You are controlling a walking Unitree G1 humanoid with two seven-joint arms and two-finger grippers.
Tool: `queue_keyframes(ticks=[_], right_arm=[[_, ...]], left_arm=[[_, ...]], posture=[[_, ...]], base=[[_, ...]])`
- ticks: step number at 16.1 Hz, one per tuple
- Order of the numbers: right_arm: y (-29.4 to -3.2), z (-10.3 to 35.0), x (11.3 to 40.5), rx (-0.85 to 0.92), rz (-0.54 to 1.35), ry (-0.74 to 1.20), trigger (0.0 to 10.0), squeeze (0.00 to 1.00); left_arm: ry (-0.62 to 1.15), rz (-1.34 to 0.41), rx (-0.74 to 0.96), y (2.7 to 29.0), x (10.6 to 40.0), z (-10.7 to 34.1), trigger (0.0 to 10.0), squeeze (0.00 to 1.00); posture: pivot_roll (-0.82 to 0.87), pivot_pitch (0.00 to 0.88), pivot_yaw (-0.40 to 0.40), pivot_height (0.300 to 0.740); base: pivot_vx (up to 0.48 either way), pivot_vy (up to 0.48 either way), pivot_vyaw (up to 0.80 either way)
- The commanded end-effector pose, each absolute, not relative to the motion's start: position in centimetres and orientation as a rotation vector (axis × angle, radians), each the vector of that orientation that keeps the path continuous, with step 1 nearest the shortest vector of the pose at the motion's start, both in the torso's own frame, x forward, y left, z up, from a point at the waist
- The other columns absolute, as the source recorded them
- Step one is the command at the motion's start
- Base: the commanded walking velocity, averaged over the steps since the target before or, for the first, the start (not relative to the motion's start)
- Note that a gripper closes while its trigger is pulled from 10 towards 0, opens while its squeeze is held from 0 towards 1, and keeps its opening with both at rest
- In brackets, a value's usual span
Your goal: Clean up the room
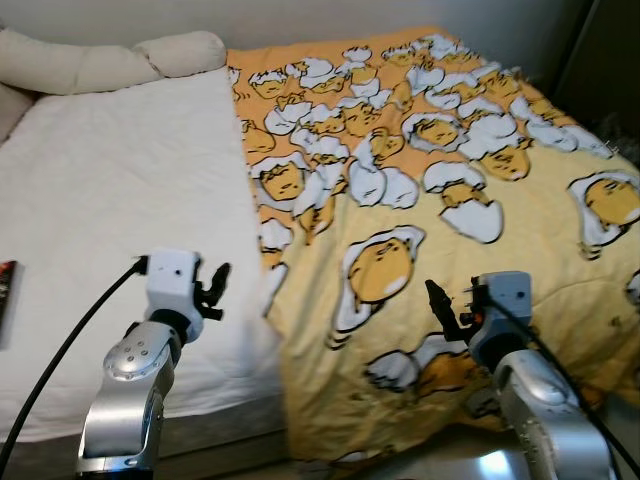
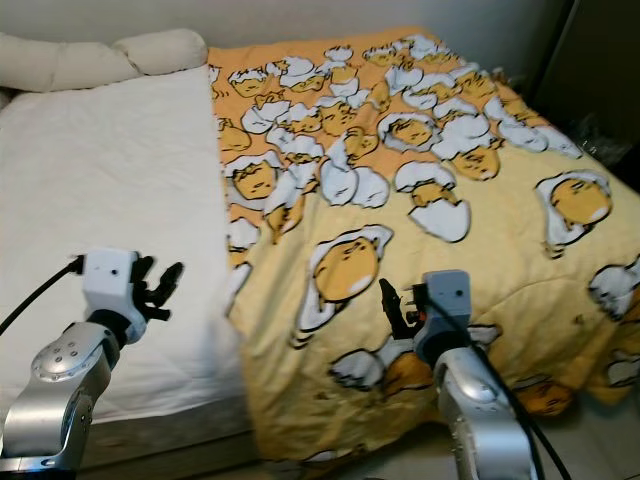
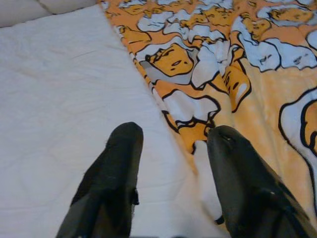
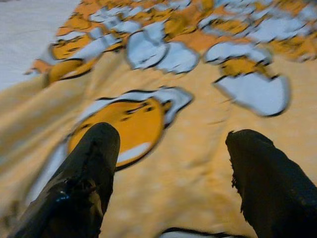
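One bed with a white quilted mattress cover (image 1: 110,200) stands before the robot. One yellow-orange blanket printed with white-and-yellow egg figures (image 1: 430,200) covers the half of the bed from 12 o'clock round to 4 o'clock, and it hangs over the near edge of the bed at 5 o'clock. Its long edge runs from 12 o'clock down to 6 o'clock, and the white cover lies bare beside it, on the side from 7 to 11 o'clock. Two long cream pillows (image 1: 110,58) lie end to end at the head of the bed, at 11 o'clock. One small dark flat object (image 1: 6,290) lies at the bed's edge at 9 o'clock; I cannot tell what it is.

There are two grippers. The left gripper (image 1: 214,288) is at 7 o'clock, above the white cover and near the blanket's edge. In the left wrist view its two black fingers (image 3: 111,183) stand apart with nothing between them, and the blanket's edge runs under the gap. The right gripper (image 1: 443,307) is at 5 o'clock, above the blanket where it bends over the near edge. In the right wrist view, which is a little blurred, its two black fingers (image 4: 81,183) are spread wide and hold nothing; one egg figure is below them.
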State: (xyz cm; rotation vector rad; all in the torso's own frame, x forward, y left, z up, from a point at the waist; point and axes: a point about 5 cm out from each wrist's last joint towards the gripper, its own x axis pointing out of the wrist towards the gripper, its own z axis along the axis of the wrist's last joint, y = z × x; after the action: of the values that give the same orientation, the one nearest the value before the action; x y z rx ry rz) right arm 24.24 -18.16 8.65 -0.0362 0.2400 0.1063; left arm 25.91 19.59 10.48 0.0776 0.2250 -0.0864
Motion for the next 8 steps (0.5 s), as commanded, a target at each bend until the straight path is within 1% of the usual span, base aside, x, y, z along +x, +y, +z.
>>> queue_keyframes(ticks=[1,4,8], right_arm=[[-18.48,8.72,24.56,-0.048,0.073,0.227,10.0,0.0],[-18.6,8.44,24.63,-0.072,0.042,0.207,10.0,0.0],[-18.72,8.36,25.18,-0.073,0.028,0.192,10.0,0.0]], left_arm=[[0.213,-0.049,0.091,19.83,25.74,10.75,10.0,0.9],[0.217,-0.016,0.105,20.24,25.28,10.68,10.0,0.9],[0.217,-0.022,0.144,20.05,25.73,10.52,10.0,0.9]], posture=[[-0.07,0.0,0.037,0.74],[-0.06,0.0,0.026,0.74],[-0.05,0.0,0.023,0.74]], base=[[0.0,-0.409,0.0],[0.0,-0.402,0.0],[0.0,-0.37,0.0]])
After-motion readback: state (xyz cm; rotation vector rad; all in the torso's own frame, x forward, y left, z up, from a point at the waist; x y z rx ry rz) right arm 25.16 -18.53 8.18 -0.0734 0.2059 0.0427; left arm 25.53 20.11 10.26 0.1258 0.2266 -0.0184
